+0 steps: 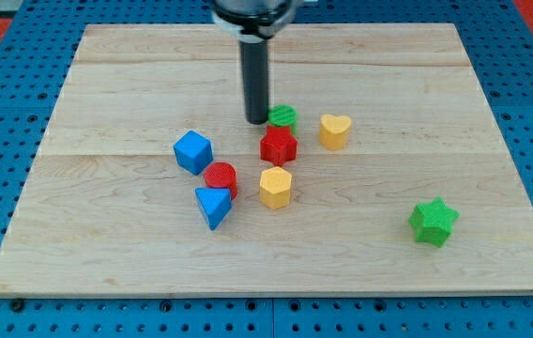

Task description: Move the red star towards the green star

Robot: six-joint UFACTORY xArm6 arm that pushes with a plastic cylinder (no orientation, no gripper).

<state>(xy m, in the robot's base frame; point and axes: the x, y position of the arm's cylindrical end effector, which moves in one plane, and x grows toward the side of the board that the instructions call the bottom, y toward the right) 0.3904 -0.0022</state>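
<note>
The red star [278, 145] lies near the middle of the wooden board. The green star [434, 222] lies apart at the view's lower right. My tip [256, 120] is down on the board just to the upper left of the red star, close to it, and beside a green round block [283, 115] that sits right above the red star.
A yellow heart [334, 130] lies right of the red star. A yellow hexagon [275, 187] lies below it. A red cylinder [220, 177], a blue cube [192, 151] and a blue triangle [213, 206] cluster to the lower left. The board's edge [276, 293] runs along the view's bottom.
</note>
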